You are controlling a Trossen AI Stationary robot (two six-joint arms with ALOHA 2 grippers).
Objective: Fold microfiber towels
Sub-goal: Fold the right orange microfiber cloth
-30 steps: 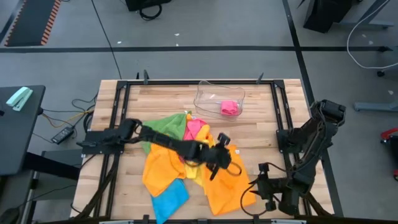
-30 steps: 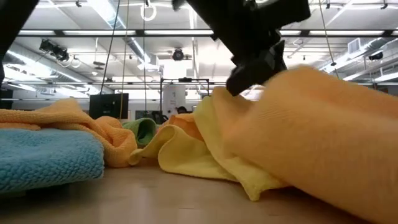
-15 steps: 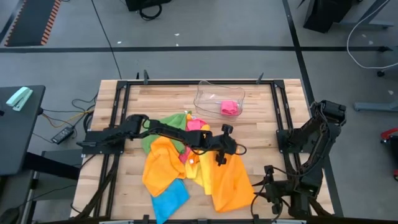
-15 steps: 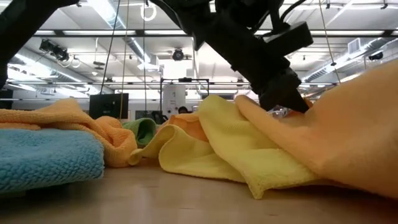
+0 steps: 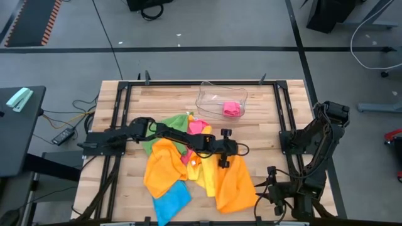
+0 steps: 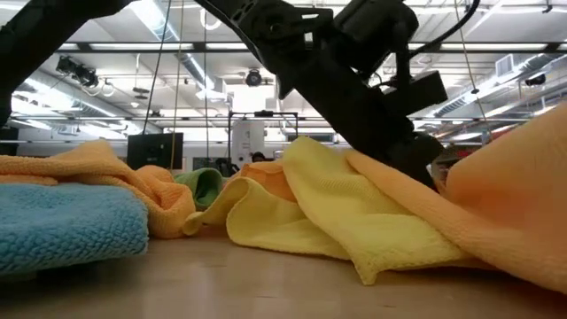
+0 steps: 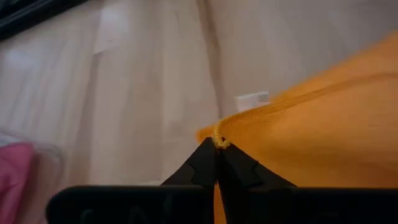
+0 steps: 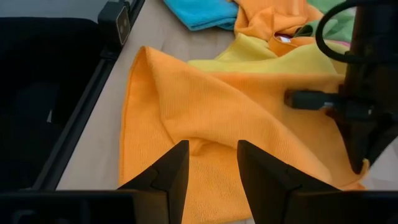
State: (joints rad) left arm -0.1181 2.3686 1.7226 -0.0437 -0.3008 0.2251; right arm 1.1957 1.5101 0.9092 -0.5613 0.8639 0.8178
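Bright microfiber towels lie heaped mid-table: green (image 5: 164, 129), pink (image 5: 198, 128), yellow (image 5: 204, 171), a crumpled orange one (image 5: 162, 171) and blue (image 5: 171, 201). A larger orange towel (image 5: 233, 185) lies spread at the pile's right, its near part on the wood. My left gripper (image 5: 221, 163) reaches across the pile from the left and is shut on that towel's far corner. My right gripper (image 8: 212, 155) hovers open near the table's right front corner, above the same towel's near-right part, with nothing between its fingers. My left gripper pinches the far corner (image 7: 219, 139) of the larger orange towel between its two fingertips. The fingers slant downward, coming from the table's left. The corner sits low by the table while the rest of the towel (image 8: 249, 124) lies slack on the wood and over the yellow towel.
A clear plastic tray (image 5: 210, 94) holding a folded pink cloth (image 5: 232, 108) stands at the table's far middle. Black frame rails (image 5: 286, 119) run along the table's left and right sides. Bare wood lies to the right of the orange towel.
My left gripper has sunk toward the table and rolled, keeping hold of the orange towel's corner. The towel, raised and bunched high before, has come down and now lies spread flatter, with its near part staying on the table.
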